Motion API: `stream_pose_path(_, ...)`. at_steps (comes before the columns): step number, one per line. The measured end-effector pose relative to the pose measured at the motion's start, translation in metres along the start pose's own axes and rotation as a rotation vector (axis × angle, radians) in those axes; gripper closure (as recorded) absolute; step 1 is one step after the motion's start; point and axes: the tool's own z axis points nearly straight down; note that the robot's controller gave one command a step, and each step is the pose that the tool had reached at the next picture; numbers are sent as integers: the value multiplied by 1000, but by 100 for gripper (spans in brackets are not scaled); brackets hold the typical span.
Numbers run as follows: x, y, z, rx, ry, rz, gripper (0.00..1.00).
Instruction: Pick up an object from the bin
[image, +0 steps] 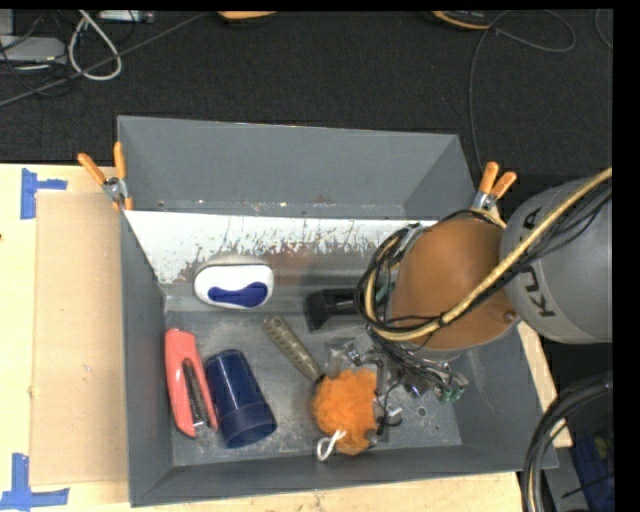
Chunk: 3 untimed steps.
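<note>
Claw (388, 393) just beside orange pouf (340, 403) (lower right of bin (290, 165))

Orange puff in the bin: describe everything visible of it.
The orange puff is a rounded, fuzzy ball, like a mesh sponge, with a white cord loop at its lower left. It lies on the bin floor near the front wall, right of the blue cup. A brownish stick ends at its upper left; the gripper is against its right side.

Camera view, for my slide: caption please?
KUKA arm's gripper beside a fluffy orange ball, front of the grey metal bin.
</note>
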Motion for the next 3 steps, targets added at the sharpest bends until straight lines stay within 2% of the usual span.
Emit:
stream_pose_path(1, -7, 32, 54, -1, 5, 60, 100)
stream_pose_path(3, -12, 32, 57, -2, 7, 66, 100)
